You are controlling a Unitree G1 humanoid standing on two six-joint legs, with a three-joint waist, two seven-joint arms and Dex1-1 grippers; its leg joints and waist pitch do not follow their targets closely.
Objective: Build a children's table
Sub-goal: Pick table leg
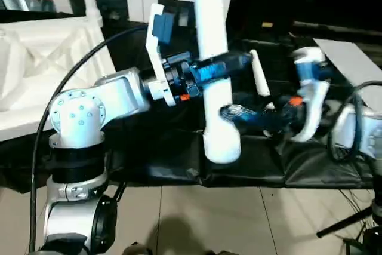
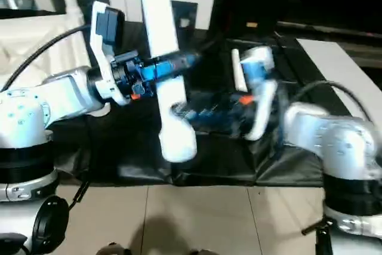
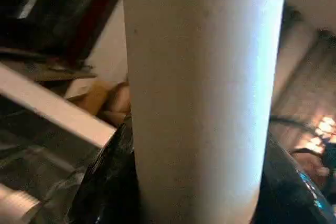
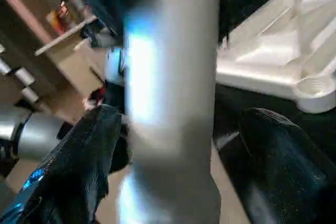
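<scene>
A white tapered table leg point(image 1: 215, 58) stands nearly upright above the black mat point(image 1: 250, 165), its wider rounded end pointing down. The left gripper point(image 1: 224, 67) is clamped around the leg's middle. The right gripper point(image 1: 245, 114), jaws spread and grasping nothing, sits beside the leg's lower end; the ribbed white tabletop point(image 1: 42, 58) lies left of the leg.

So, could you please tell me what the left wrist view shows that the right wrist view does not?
Left wrist view: the left tool clamped on the white leg, with a pale slanted board behind. Right wrist view: the right tool open around the leg, plus the ribbed underside of the tabletop and a round corner socket. Shared: the same leg, flanked by black fingers.
</scene>
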